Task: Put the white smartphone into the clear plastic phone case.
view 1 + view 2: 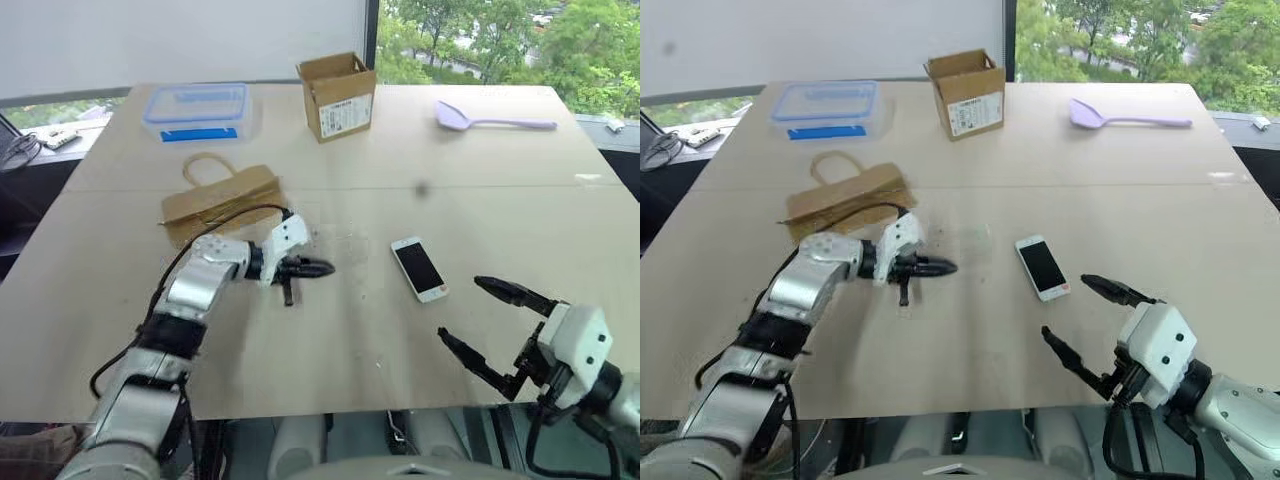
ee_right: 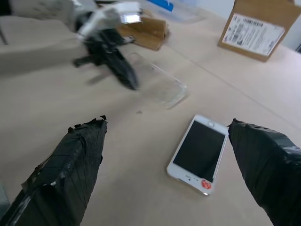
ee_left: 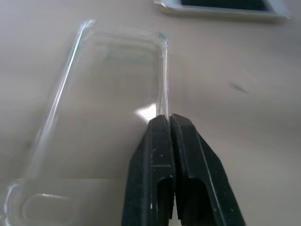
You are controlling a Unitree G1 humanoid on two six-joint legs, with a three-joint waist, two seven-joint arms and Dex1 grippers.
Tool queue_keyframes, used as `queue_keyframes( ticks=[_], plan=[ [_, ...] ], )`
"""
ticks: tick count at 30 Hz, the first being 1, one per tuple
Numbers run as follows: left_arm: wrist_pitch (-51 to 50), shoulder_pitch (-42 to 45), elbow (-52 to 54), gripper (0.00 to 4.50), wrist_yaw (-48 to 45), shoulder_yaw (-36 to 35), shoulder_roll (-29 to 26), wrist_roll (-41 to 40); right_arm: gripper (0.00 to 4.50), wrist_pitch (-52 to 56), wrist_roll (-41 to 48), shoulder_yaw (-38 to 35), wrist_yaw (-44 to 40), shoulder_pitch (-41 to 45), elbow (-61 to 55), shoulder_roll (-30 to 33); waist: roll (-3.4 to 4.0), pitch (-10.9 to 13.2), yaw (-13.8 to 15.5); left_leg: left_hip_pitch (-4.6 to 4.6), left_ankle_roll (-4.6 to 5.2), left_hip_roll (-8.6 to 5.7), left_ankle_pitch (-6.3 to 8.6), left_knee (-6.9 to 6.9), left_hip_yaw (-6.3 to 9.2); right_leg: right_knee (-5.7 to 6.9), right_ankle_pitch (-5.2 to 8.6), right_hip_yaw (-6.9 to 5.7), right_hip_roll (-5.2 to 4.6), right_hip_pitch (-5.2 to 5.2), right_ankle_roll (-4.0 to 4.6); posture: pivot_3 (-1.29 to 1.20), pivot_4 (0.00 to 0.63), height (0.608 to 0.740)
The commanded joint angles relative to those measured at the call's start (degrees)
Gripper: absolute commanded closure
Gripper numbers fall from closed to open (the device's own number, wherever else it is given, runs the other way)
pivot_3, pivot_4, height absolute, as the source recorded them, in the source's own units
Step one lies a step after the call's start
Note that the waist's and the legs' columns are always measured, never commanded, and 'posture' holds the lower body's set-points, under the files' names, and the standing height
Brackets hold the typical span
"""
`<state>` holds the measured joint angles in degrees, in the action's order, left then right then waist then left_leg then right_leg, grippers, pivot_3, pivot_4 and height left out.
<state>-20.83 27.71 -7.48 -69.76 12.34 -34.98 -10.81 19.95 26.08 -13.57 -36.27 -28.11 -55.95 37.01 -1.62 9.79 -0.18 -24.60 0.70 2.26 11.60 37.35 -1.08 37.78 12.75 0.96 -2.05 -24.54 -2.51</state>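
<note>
The white smartphone (image 1: 418,268) lies flat, black screen up, on the tan table (image 1: 480,190) right of centre. The clear plastic phone case (image 3: 108,94) rests on the table just left of it, open side up and nearly invisible from the head views. My left gripper (image 3: 168,117) points to the right, low over the table, and is shut on the case's long side wall, which runs in between the two black fingertips. My right gripper (image 1: 460,308) hovers wide open near the table's front edge, just right of the phone and holding nothing.
A brown paper bag (image 1: 220,200) with handles lies behind my left arm. At the far side stand a clear food box with a blue lid (image 1: 196,110) and an open cardboard box (image 1: 338,95). A lilac spatula (image 1: 490,120) lies at the far right.
</note>
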Motion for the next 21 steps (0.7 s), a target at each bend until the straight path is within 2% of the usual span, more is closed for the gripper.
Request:
queue_keyframes(
  ticks=[1,5,10,16,21],
  plan=[
    [-0.73,-0.44,5.85,4.44,1.09,1.04,0.57,-0.24,0.00,-0.13,-0.41,0.90,-1.02,1.67,0.29,1.21,-0.01,-0.01,0.48,0.00,0.00,-0.02,0.00,0.05,0.02,0.02,0.00,-0.01,0.00,0.01,0.00,0.00,0.150,0.740],
    [-0.22,-0.42,6.94,4.44,1.72,2.55,1.25,0.61,0.00,0.74,-0.43,0.91,-1.33,2.75,1.24,2.11,-0.01,-0.01,0.98,-0.01,0.00,-0.07,0.00,0.07,0.02,0.02,0.00,0.00,0.02,0.02,0.00,0.00,0.150,0.740],
    [2.98,1.64,3.26,4.44,3.11,4.13,3.77,2.68,0.00,1.60,-0.96,0.18,-1.51,3.78,2.70,3.37,-0.02,-0.01,1.00,-0.03,0.01,-0.09,0.00,0.07,0.00,0.01,0.00,0.02,0.03,0.01,-0.01,0.00,0.150,0.740],
    [3.09,3.12,-0.13,4.44,-0.23,4.07,4.89,0.88,0.00,4.15,0.62,-0.17,-1.97,6.20,5.35,4.41,-0.03,-0.02,0.78,-0.02,0.01,-0.09,0.00,0.07,-0.01,0.02,0.00,0.04,0.05,0.01,-0.01,0.00,0.150,0.740],
    [2.59,2.24,2.12,2.25,-0.69,0.31,4.13,-2.30,0.00,7.03,7.38,-2.36,-7.36,15.18,13.14,8.02,-0.03,-0.01,0.73,0.00,0.01,-0.08,0.00,0.08,-0.01,0.02,0.00,0.06,0.06,0.02,-0.01,0.00,0.150,0.740]
  ],
)
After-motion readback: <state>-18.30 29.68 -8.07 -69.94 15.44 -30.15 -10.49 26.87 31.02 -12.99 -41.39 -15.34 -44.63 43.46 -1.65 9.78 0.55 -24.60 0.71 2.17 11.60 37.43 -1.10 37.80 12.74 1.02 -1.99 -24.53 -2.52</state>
